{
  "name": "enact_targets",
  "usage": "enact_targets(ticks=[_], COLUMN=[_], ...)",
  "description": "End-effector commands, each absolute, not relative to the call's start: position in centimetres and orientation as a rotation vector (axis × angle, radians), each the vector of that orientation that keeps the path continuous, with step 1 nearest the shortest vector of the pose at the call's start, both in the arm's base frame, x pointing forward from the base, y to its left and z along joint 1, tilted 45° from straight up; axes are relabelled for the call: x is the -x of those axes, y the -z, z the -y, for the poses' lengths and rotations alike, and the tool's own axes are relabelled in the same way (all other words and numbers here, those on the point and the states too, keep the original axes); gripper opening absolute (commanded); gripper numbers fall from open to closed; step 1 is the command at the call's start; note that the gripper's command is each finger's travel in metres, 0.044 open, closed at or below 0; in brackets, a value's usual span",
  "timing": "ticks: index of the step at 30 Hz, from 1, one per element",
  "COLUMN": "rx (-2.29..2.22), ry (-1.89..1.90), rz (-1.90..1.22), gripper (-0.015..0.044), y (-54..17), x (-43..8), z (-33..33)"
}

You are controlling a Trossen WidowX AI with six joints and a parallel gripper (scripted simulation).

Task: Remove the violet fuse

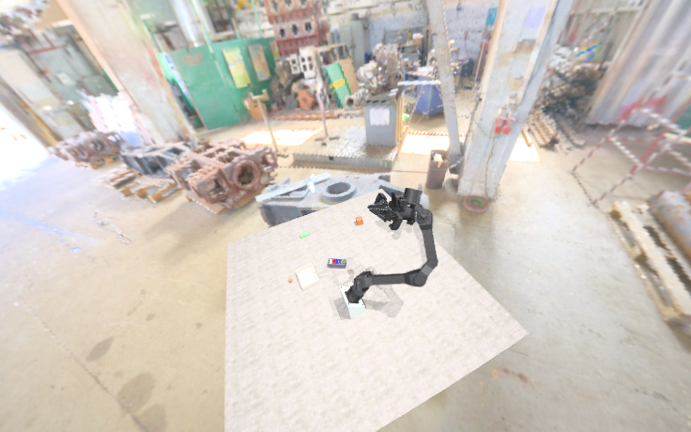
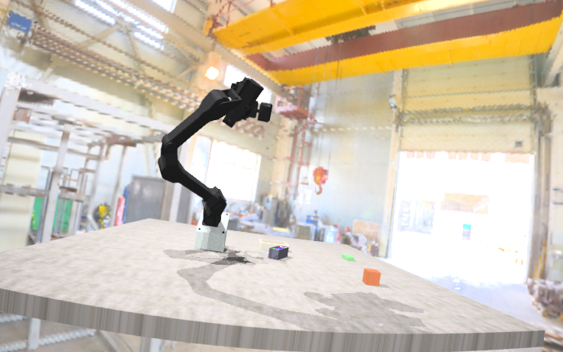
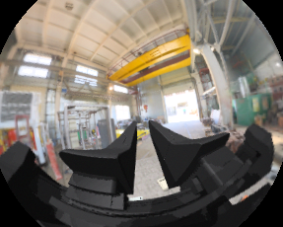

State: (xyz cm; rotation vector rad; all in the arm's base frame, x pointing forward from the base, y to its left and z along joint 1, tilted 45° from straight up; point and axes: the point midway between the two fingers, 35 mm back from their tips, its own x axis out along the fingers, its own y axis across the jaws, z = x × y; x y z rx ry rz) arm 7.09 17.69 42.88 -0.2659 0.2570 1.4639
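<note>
- Top view shows one arm (image 1: 423,252), one gripper (image 1: 379,210), one fuse block (image 1: 336,263), one tray (image 1: 306,276), one orange cube (image 1: 359,220), one green piece (image 1: 304,234) and one tiny brown bit (image 1: 290,279).
- Near the middle of the frame, the block holds small colored fuses; they are too small to count.
- The violet fuse sits in the block, but its direction and long axis are too small to tell.
- No writing can be read.
- Wrist view shows two fingers nearly together, holding nothing, high in the air.
</note>
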Motion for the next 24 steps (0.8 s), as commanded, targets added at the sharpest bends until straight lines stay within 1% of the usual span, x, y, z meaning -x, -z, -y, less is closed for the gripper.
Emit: enact_targets(ticks=[1, 4, 12, 18, 24], rx=[0.235, 0.203, 0.077, 0.022, 0.027], ry=[-1.319, -1.231, -0.762, -0.308, 0.181], rz=[-0.419, -0.526, -0.954, -1.191, -1.315], gripper=[0.0065, 0.0065, 0.0065, 0.0065, 0.0065], y=[-40.2, -38.4, -28.6, -20.0, -11.8], x=[-11.6, -13.9, -22.9, -27.9, -30.1], z=[-18.6, -18.9, -18.0, -14.6, -9.4])
